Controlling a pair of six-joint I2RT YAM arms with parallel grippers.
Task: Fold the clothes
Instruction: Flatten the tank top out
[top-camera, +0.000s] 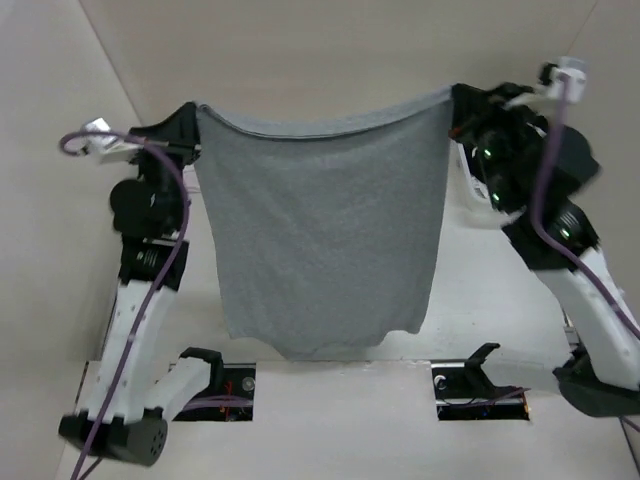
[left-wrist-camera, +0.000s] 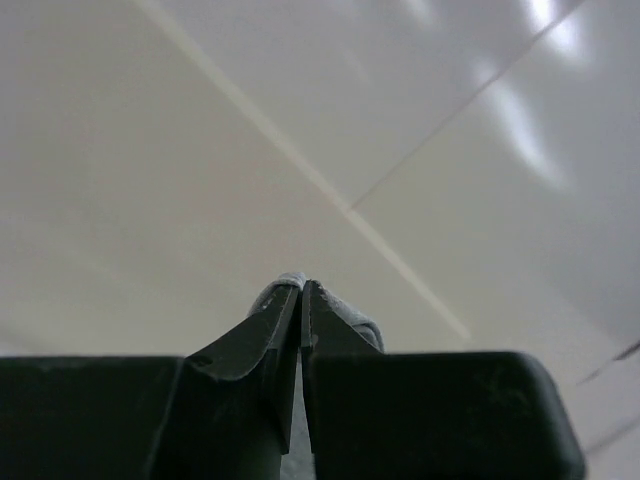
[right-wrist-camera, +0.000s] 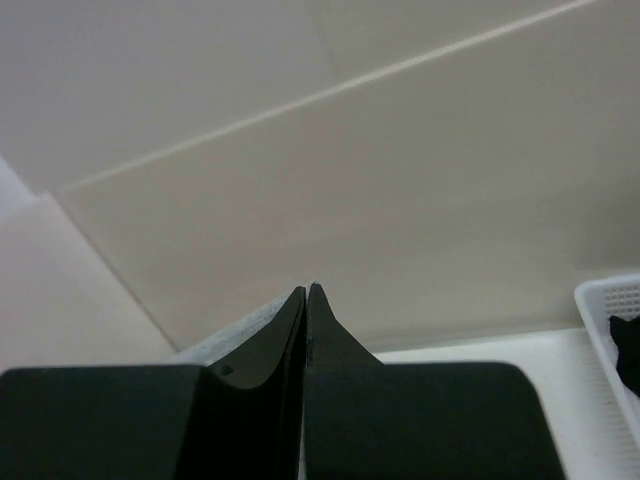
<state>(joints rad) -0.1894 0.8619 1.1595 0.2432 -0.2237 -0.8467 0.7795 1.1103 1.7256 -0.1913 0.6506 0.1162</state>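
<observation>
The clothes (top-camera: 325, 240) hang spread in the air, unfolded.
Left gripper (top-camera: 192, 122) and right gripper (top-camera: 458, 100) each pinch an upper corner over the surface (top-camera: 500, 300); by my judgement, every fold is yet to do.

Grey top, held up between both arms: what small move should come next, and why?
The grey top hangs spread between the left gripper and right gripper, each shut on an upper corner, shoulder end dangling free. I would probably lower both arms together, easing the shoulder end onto the table so it lays flat.
</observation>
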